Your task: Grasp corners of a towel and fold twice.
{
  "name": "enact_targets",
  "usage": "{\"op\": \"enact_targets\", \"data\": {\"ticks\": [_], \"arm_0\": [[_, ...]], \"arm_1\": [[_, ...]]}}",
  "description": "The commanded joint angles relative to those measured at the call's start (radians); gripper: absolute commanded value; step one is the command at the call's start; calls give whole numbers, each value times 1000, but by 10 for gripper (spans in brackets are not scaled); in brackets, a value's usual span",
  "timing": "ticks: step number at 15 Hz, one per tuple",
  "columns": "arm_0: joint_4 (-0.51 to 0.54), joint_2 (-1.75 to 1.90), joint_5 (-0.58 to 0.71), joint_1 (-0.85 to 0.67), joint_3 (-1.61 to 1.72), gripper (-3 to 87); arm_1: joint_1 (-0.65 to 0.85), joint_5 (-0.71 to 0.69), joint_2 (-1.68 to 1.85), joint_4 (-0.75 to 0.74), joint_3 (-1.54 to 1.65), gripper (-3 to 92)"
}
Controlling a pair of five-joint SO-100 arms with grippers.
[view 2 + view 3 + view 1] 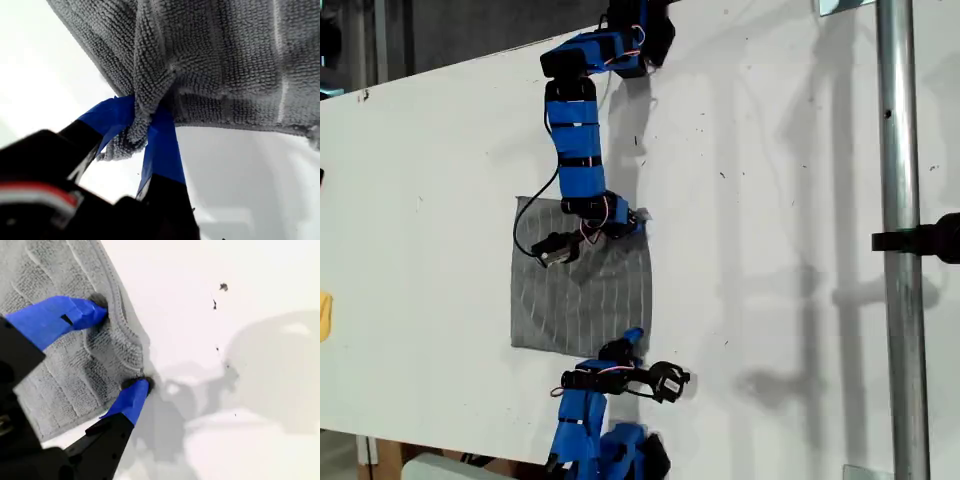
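Towel corner (131, 141) is pinched tight by my first gripper (142, 119); another corner (131, 354) is straddled by my second gripper (121, 347), jaws spread apart.

The towel (582, 290) lies flat on the desk (770, 250), left of centre in the exterior view. My first gripper (142, 127) pinches one corner; my second gripper (122, 347) straddles another corner's edge.

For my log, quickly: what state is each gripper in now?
My first gripper: shut on a corner of the towel.
My second gripper: open, fingertips straddling the towel's edge.
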Motion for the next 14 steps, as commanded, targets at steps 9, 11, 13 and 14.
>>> {"op": "enact_targets", "data": {"ticks": [9,11,13,14], "arm_0": [[417,32,-124,117,-383,-29],[549,92,-152,158,-509,-29],[649,126,-172,187,-603,-29],[657,144,-173,193,-614,-29]], "arm_1": [[-98,71,293,137,12,-3],[-137,92,416,179,9,-3],[-175,101,474,213,-29,-3],[-186,101,477,218,-60,-3]]}}
